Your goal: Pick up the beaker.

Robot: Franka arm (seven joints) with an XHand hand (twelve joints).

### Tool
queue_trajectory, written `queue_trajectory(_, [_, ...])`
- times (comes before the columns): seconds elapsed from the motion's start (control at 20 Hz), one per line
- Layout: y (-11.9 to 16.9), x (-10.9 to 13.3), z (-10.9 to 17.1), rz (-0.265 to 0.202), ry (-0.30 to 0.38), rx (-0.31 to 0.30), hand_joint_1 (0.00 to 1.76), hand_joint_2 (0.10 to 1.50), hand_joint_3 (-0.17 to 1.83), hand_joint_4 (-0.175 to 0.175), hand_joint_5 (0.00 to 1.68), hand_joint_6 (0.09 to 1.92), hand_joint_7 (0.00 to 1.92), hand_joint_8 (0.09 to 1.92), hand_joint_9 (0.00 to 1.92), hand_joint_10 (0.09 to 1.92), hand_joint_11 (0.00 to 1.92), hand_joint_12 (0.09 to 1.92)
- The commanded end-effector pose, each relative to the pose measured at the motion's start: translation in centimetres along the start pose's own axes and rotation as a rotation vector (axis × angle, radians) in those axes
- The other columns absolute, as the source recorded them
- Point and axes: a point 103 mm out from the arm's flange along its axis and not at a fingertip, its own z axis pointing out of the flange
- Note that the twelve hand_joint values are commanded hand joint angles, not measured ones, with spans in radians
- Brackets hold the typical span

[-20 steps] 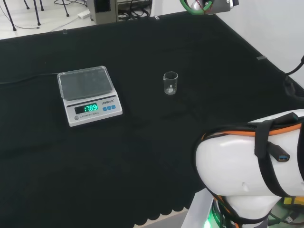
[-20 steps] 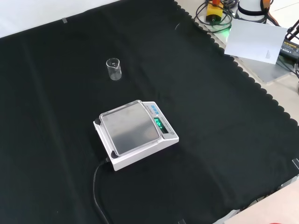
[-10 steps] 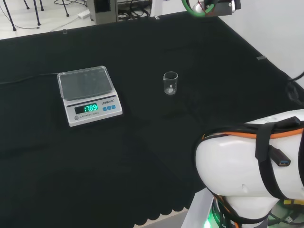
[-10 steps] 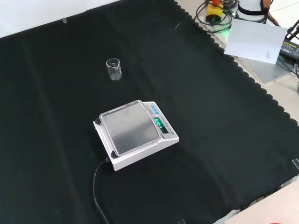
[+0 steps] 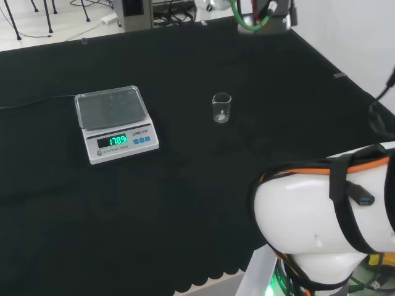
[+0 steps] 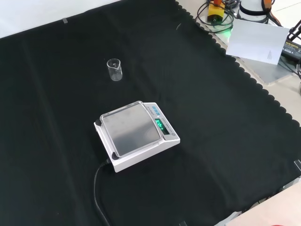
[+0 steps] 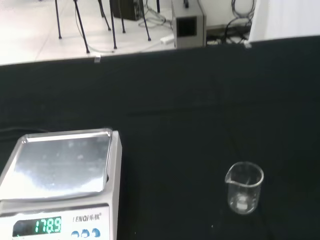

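In the head view the beaker (image 5: 221, 107) stands upright on the cloth (image 5: 185, 179), well apart to the right of the scale (image 5: 115, 123); in the front view it stands beyond the scale (image 6: 136, 135), slightly left

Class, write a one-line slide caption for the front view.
A small clear beaker stands upright on black cloth, apart from a white scale.

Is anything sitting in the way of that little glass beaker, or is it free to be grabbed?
Nothing visible blocks it. The beaker stands alone and upright on the black cloth. The scale sits well apart from it, to its left in the head view.
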Motion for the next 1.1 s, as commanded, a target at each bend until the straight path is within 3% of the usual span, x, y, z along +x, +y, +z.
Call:
queue_trajectory(0.05, [3.8,0.1,8.7,-0.009,0.013,-0.076,0.7,1.14,-0.17,-0.044,0.49,0.42,0.61,0.72,0.78,0.7,0.37,1.36])
queue_trajectory(0.15, [4.2,-0.2,10.1,-0.011,0.034,-0.084,0.72,1.14,-0.17,-0.045,0.51,0.57,0.66,0.72,0.83,0.69,0.42,1.34])
queue_trajectory(0.3, [5.2,-0.7,12.2,0.007,0.025,-0.04,0.74,1.14,-0.17,-0.047,0.52,0.68,0.69,0.72,0.86,0.69,0.46,1.33])
queue_trajectory(0.55, [7.2,-1.5,14.7,0.023,0.04,0.071,0.75,1.14,-0.17,-0.045,0.49,0.72,0.66,0.73,0.83,0.7,0.43,1.34])
queue_trajectory(0.75, [8.7,-1.6,16.7,0.013,0.012,0.092,0.75,1.14,-0.17,-0.045,0.45,0.72,0.62,0.74,0.8,0.72,0.4,1.35])
queue_trajectory(0.9, [9.7,-1.6,18.2,-0.013,0.005,0.108,0.74,1.12,-0.17,-0.042,0.3,0.6,0.47,0.78,0.67,0.78,0.33,1.39])
queue_trajectory(1.1, [11.3,-1.9,20.1,-0.013,0.011,0.228,0.72,1.01,-0.17,-0.008,0.12,0.25,0.14,0.77,0.35,0.85,0.15,1.45])
